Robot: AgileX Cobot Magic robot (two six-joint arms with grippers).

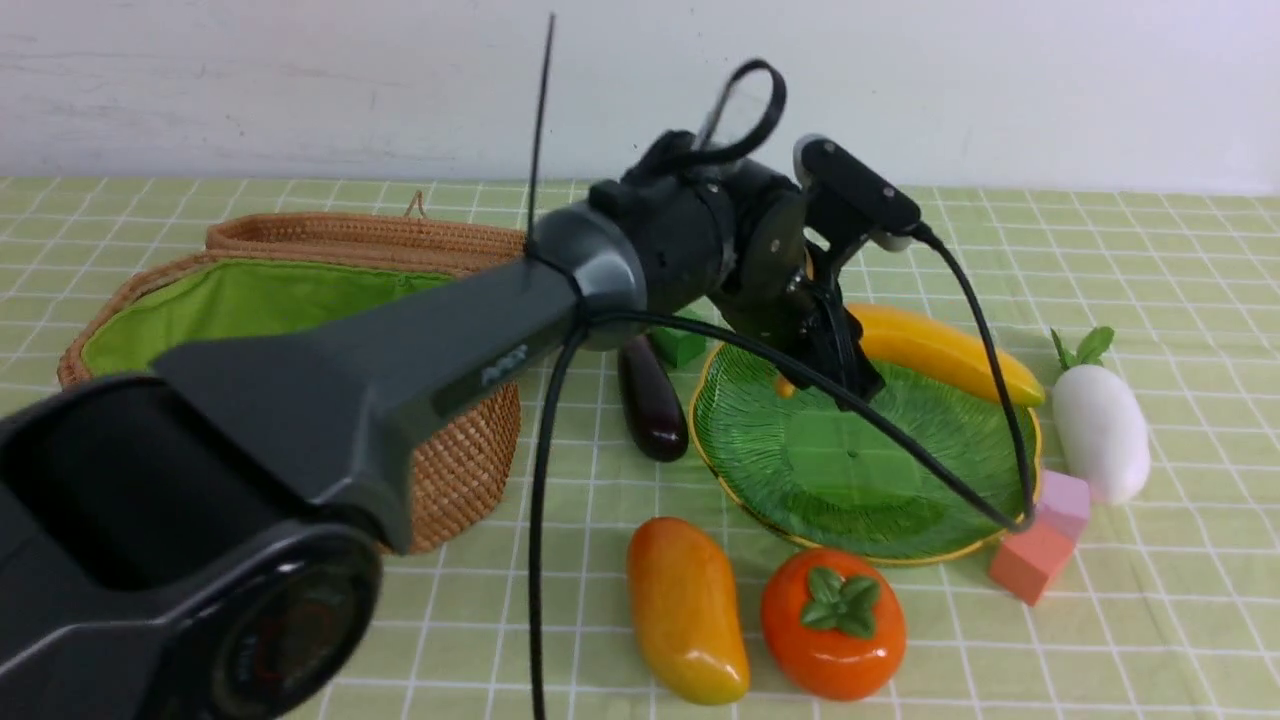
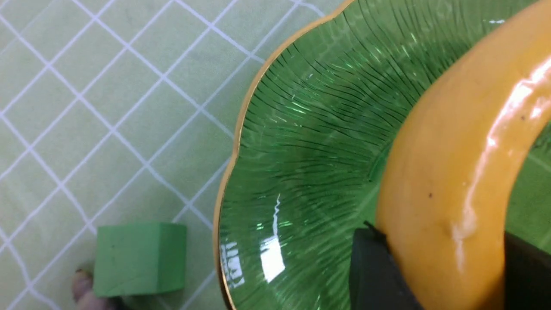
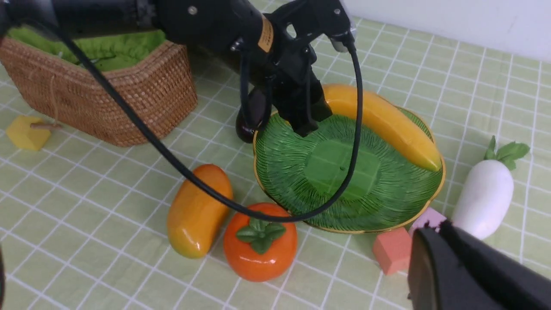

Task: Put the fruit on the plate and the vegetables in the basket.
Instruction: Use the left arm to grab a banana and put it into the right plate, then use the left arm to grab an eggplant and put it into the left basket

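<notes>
My left gripper (image 1: 855, 380) (image 2: 447, 262) is shut on the yellow banana (image 1: 940, 350) (image 2: 452, 163), which it holds in the air above the green plate (image 1: 830, 470) (image 2: 310, 142) (image 3: 335, 181). In front of the plate, on the cloth, lie the mango (image 1: 685, 610) and the persimmon (image 1: 833, 622). The purple eggplant (image 1: 652, 400) sits between the plate and the wicker basket (image 1: 460, 470), half hidden by my arm. Right of the plate lies the white radish (image 1: 1100, 430). My right gripper (image 3: 437, 224) is shut and empty, held high, well away from the radish (image 3: 484, 198).
A green cube (image 1: 680, 345) (image 2: 140, 258) sits at the plate's back left. A pink cube (image 1: 1063, 503) and a salmon cube (image 1: 1030, 560) stand at the plate's right front. A yellow cube (image 3: 26, 132) lies beside the basket. My left arm's cable hangs over the plate.
</notes>
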